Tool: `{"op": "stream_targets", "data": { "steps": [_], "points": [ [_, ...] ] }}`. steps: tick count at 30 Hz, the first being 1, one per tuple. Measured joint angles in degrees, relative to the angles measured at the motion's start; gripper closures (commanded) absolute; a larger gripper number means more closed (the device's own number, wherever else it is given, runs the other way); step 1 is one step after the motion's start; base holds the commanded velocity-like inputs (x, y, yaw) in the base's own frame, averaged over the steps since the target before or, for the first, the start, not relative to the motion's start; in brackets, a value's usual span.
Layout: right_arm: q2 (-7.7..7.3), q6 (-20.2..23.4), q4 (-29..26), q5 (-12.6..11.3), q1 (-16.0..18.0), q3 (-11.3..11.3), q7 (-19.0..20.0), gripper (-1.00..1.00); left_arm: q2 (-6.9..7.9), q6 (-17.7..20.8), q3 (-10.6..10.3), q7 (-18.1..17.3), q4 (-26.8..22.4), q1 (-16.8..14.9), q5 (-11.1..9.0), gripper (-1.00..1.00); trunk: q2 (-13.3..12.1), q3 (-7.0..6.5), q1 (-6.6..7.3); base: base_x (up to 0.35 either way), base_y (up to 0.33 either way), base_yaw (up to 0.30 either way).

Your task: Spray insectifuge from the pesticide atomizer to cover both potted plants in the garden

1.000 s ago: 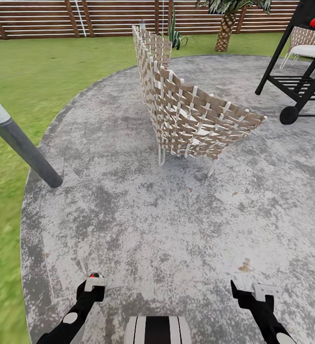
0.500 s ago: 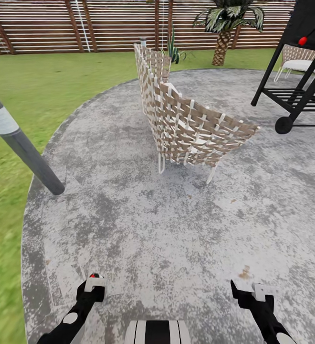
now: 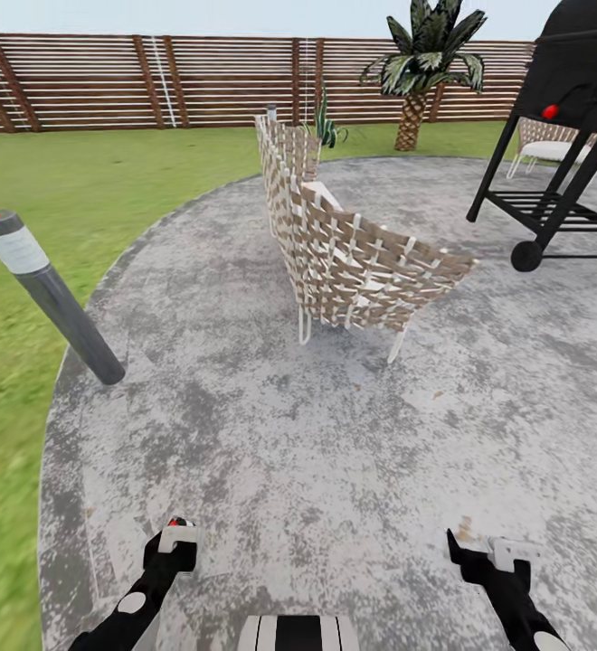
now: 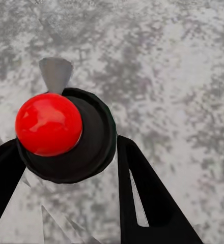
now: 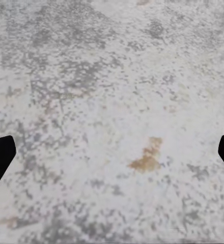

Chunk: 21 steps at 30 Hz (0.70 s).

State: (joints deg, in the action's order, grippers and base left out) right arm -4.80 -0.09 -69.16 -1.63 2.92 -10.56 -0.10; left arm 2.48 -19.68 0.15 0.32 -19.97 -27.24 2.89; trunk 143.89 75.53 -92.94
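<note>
The robot stood on a round grey patio (image 3: 335, 452) of mottled stone, with lawn (image 3: 108, 181) of the garden to its left and beyond. A woven tan-and-white chair (image 3: 348, 249) stood on the patio ahead, its back to the camera, and a black grill (image 3: 565, 136) on wheels stood at the far right. A dark grey bollard (image 3: 50, 294) with a pale band and a red dot on top leaned at the patio's left edge. Behind the lawn ran a brown slatted fence (image 3: 154, 81), with a palm (image 3: 421, 63) before it and a spiky dark plant (image 3: 326, 127) just behind the chair. The left gripper (image 3: 174, 547) hung low over the stone, holding nothing; its jaws were apart. In the left wrist view a red ball (image 4: 49, 123) on a black disc sat between the dark fingers (image 4: 147, 198). The right gripper (image 3: 484, 559) also hung low over the stone; in the right wrist view its jaws stood wide apart, with bare stone and a rusty stain (image 5: 146, 155) between them.
</note>
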Motion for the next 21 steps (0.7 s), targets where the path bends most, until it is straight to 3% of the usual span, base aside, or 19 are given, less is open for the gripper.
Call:
{"op": "stream_targets", "data": {
  "steps": [2, 3, 10, 17, 21],
  "points": [
    [-0.03, -1.5, 3.9, 0.0, -0.1, -3.4, 0.2, -1.0, 0.12, 0.0, 0.1, 0.1, 0.1, 0.1, 0.0, 1.0, 0.0, -0.6, 0.05, 0.0, 0.0, -0.115],
    [-0.03, -2.2, 4.7, 0.0, -0.1, -3.6, 0.2, -1.0, 0.2, 0.0, 0.1, 0.1, 0.1, 0.1, 0.0, 1.0, 0.0, -0.91, 0.08, 0.0, 0.0, -0.116],
    [-0.03, -13.2, 14.5, 0.0, -0.1, -4.2, 0.3, -1.0, 1.58, -0.1, 0.5, 1.0, 0.6, 1.6, -0.8, 1.0, -0.1, -3.06, 0.26, 0.0, 0.0, -0.117],
    [-0.13, -21.9, 25.4, 0.1, -0.1, -4.2, 0.4, -1.0, 2.02, -2.7, 2.5, 2.9, 0.5, 5.6, -1.2, 1.0, -0.2, -5.22, 0.44, 0.0, 0.0, -0.117],
    [0.01, -25.2, 29.9, 2.5, -0.1, -3.9, 0.4, -1.0, 2.39, -3.8, 3.0, 3.2, 0.7, 8.3, -1.3, 1.0, -0.3, -6.45, 0.54, 0.0, 0.0, -0.117]
  ]
}}
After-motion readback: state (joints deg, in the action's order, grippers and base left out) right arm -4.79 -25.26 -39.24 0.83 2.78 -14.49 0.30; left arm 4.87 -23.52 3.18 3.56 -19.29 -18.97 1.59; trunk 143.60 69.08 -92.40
